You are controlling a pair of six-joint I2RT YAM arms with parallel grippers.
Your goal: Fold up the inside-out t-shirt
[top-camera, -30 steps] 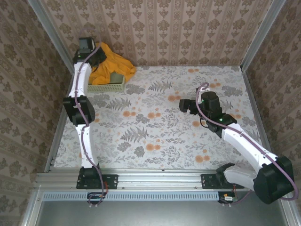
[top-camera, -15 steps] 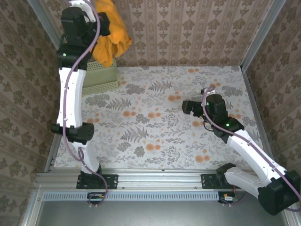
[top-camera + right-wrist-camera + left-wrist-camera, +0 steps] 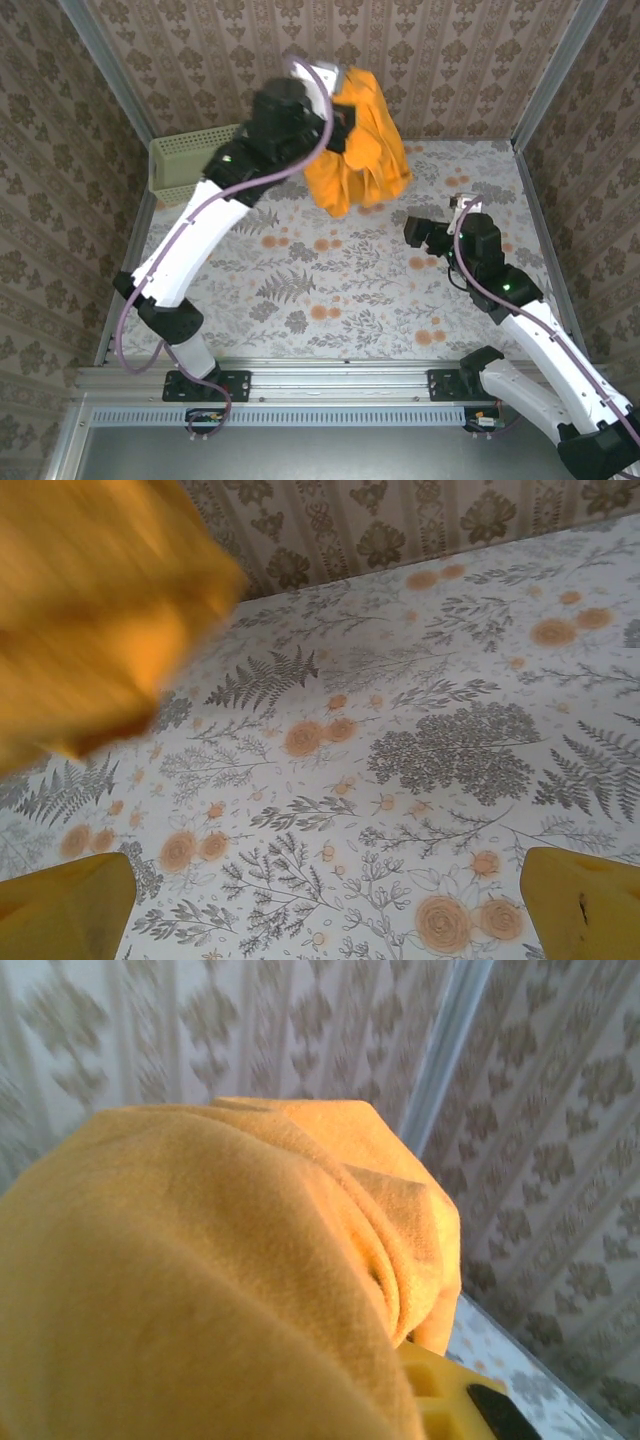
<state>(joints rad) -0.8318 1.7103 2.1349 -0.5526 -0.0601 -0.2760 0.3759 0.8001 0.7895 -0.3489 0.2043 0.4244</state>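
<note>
The inside-out t-shirt (image 3: pixel 358 150) is a bunched orange-yellow bundle hanging in the air over the back middle of the table. My left gripper (image 3: pixel 338 112) is shut on its top, the arm reaching high and rightward. In the left wrist view the t-shirt (image 3: pixel 200 1280) covers the jaws, and one yellow finger (image 3: pixel 445 1395) pokes out below it. My right gripper (image 3: pixel 420 236) stands open well above the table, right of the hanging cloth, with nothing in it. Its wrist view shows the t-shirt (image 3: pixel 90 610) blurred at upper left and both yellow fingers (image 3: pixel 585 900) wide apart.
A pale green mesh basket (image 3: pixel 183 163) stands at the back left corner against the wall. The floral tablecloth (image 3: pixel 330 290) is bare in the middle and front. Wallpapered walls with metal posts (image 3: pixel 545 70) close in the table.
My left arm lifted the t-shirt out of the basket and swung it right, from the back left corner to above the back middle. The right arm shifted slightly right, still open.
</note>
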